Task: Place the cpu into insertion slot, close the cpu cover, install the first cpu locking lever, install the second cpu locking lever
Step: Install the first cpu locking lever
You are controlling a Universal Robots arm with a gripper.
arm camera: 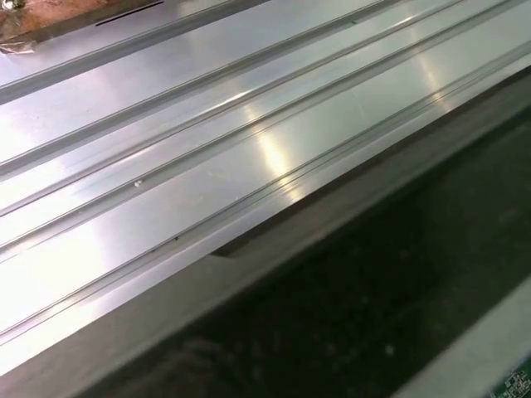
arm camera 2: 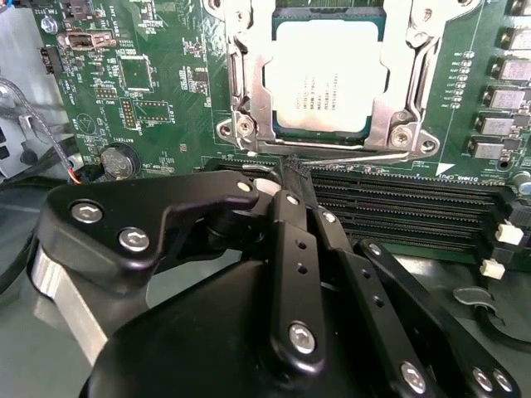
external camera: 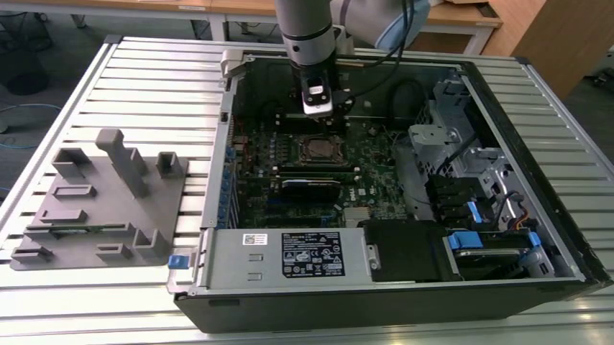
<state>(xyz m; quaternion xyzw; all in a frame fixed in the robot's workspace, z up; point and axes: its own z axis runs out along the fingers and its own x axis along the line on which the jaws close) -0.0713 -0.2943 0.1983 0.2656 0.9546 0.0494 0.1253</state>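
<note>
Tabletop (external camera: 144, 79): ribbed aluminium slats, bright and reflective in the first wrist view. On it you have the open computer case (external camera: 384, 309), with a grey fixture block (external camera: 96, 208) on the exterior view's left.
Room: wooden desks (external camera: 144, 6) behind, grey floor (external camera: 24, 126).
Cpu (arm camera 2: 325, 76): seated in the insertion slot (external camera: 305, 152) on the green board (arm camera 2: 166, 75), with the cpu cover (arm camera 2: 249, 95) down around it.
Claw (arm camera 2: 295, 174): you see it closed, fingertips together, just beside the thin lever wire (arm camera 2: 348, 149) along the socket's edge.
</note>
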